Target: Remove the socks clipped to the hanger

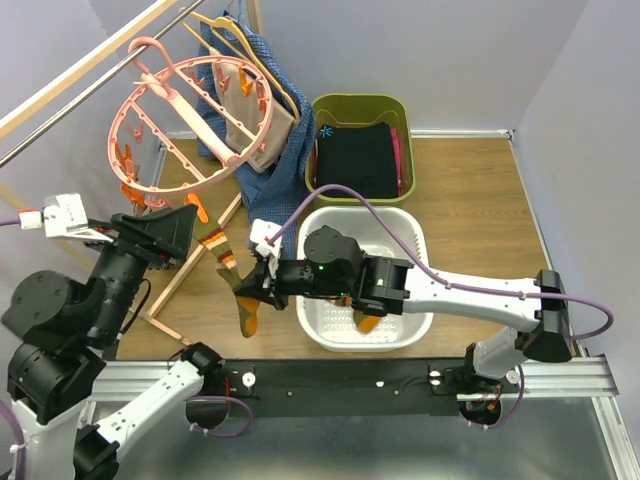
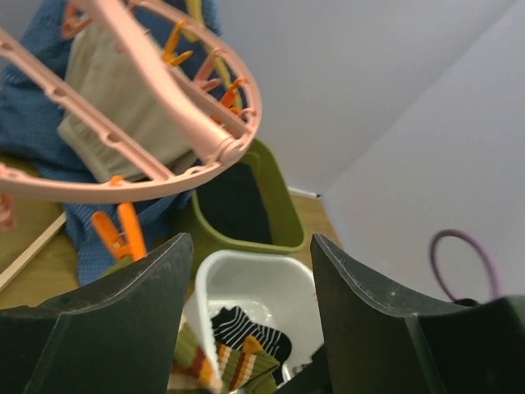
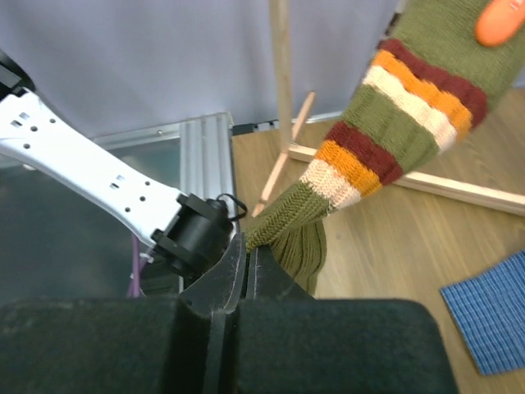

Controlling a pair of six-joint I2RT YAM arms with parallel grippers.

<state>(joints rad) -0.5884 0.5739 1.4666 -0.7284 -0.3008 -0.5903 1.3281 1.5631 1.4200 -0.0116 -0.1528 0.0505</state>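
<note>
The salmon-pink ring hanger [image 1: 195, 120] hangs from the rack at the upper left, with orange clips dangling from it. It also shows in the left wrist view [image 2: 164, 107]. A striped olive, orange and maroon sock [image 1: 228, 262] hangs below it from an orange clip [image 3: 500, 20]. My right gripper [image 1: 262, 283] is shut on the olive part of this sock [image 3: 394, 123] below the stripes, its jaws [image 3: 248, 246] pressed together. My left gripper [image 1: 172, 232] is open and empty, just below the ring [image 2: 250, 271]. Other socks [image 2: 246, 328] lie in the white basket [image 1: 415, 240].
A green bin [image 1: 400, 110] with black folded clothing stands behind the white basket. A blue garment [image 1: 285, 150] and a beige one hang on thin hangers beside the ring. Wooden rack bars [image 1: 185, 270] slant across the floor. An aluminium rail [image 1: 560, 375] runs along the near edge.
</note>
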